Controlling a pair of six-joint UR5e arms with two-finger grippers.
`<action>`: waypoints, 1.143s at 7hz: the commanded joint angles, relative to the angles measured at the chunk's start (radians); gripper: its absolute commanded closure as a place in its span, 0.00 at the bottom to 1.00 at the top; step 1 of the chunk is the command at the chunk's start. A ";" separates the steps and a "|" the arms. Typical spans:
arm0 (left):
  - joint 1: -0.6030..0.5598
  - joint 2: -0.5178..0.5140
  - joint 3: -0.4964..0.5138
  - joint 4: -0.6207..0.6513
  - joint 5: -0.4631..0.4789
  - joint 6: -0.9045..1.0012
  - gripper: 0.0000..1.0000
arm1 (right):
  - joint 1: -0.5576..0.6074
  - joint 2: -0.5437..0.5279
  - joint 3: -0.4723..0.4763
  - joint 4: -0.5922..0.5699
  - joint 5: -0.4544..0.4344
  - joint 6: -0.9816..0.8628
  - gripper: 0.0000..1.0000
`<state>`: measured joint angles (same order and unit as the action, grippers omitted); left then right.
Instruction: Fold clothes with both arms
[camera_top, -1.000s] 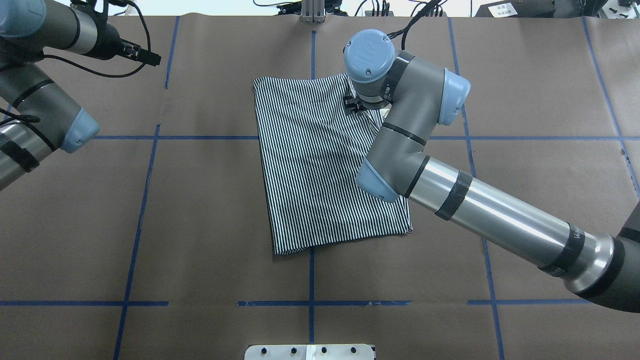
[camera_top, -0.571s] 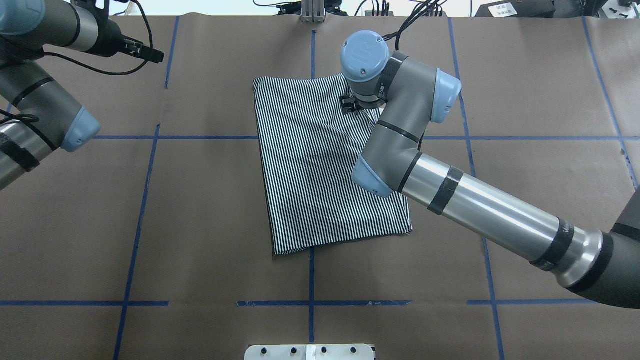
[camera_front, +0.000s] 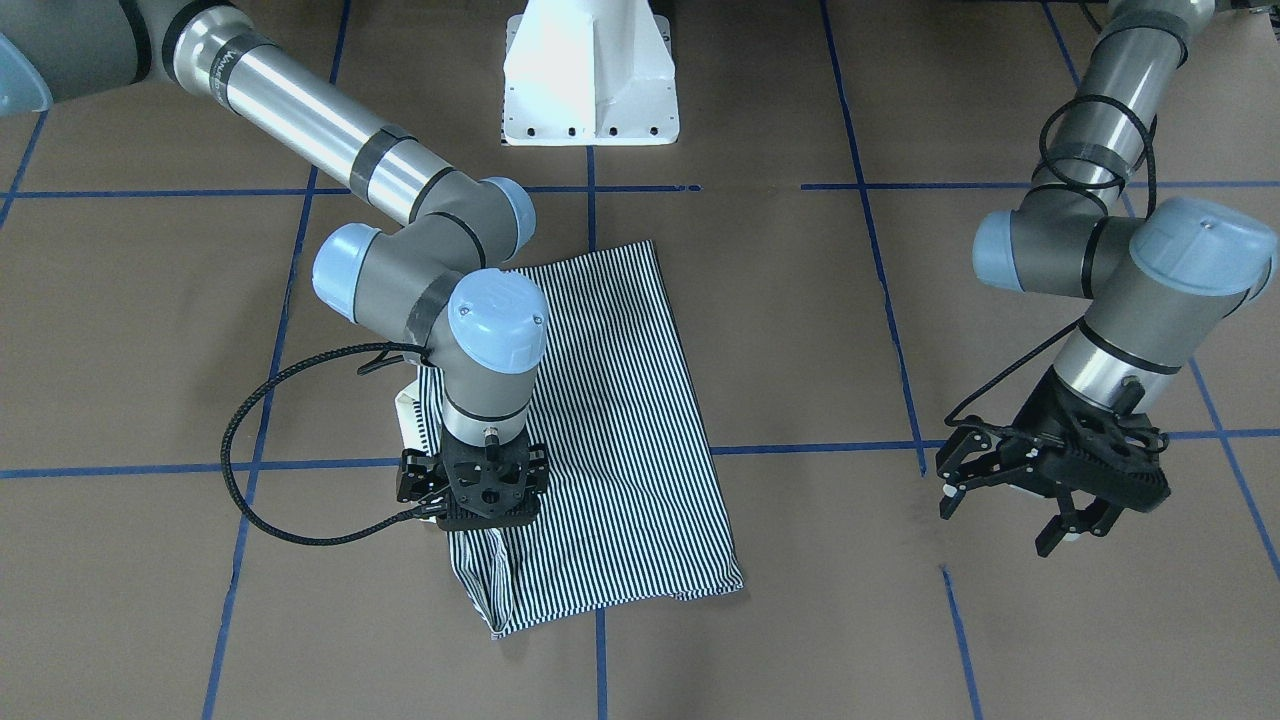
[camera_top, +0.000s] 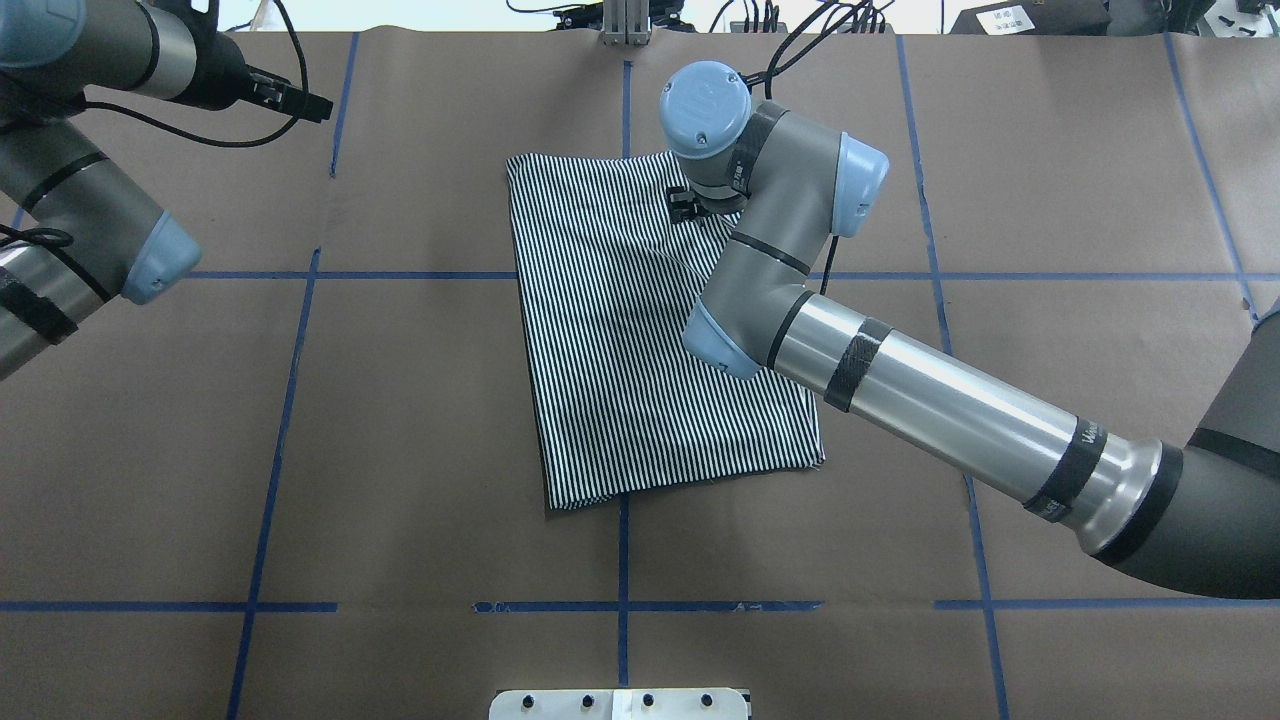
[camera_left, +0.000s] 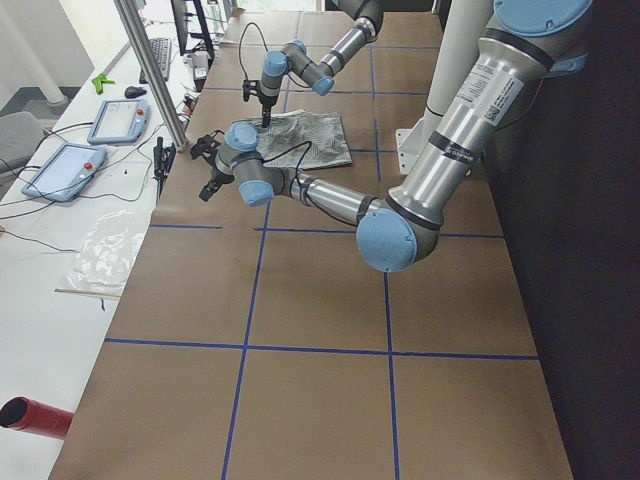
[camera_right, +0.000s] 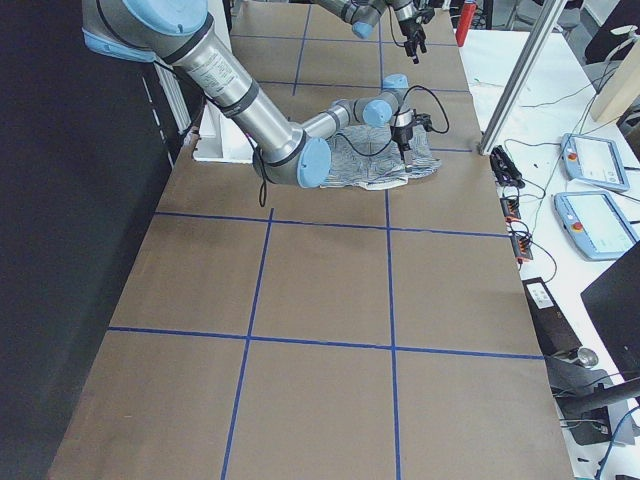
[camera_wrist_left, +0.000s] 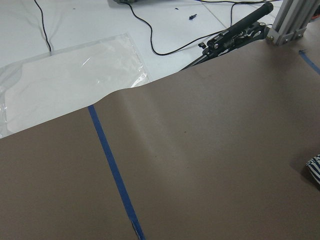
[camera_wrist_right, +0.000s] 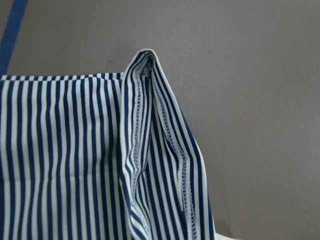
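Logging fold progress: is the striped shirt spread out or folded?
Folded: the shirt lies as a narrow rectangle, no sleeves sticking out.

I see the navy-and-white striped polo shirt (camera_top: 620, 380) folded flat, one far corner ridged up under the grey metal right arm (camera_top: 950, 410); grey metal left arm (camera_top: 80, 210) well apart

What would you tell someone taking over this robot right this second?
The right gripper is open over the striped shirt, beside a ridge of fabric near its far right corner.
The left gripper is open and empty over bare table, apart from the shirt.
Done: the shirt lies as a narrow panel, sleeves apparently folded in.
Left: lay down the raised edge, then likely fold end to end.
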<state>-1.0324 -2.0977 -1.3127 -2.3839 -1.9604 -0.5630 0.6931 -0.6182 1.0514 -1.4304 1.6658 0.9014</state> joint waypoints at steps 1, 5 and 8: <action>0.003 0.001 -0.010 0.002 0.000 0.000 0.00 | 0.008 0.000 -0.039 0.001 0.000 -0.022 0.00; 0.003 0.001 -0.030 0.009 -0.002 0.000 0.00 | 0.121 -0.012 -0.102 -0.001 0.023 -0.174 0.00; 0.015 -0.001 -0.069 0.011 -0.104 -0.170 0.00 | 0.170 -0.090 0.066 0.034 0.173 -0.142 0.00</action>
<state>-1.0243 -2.0972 -1.3524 -2.3733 -2.0401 -0.6121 0.8444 -0.6582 1.0133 -1.4196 1.7567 0.7325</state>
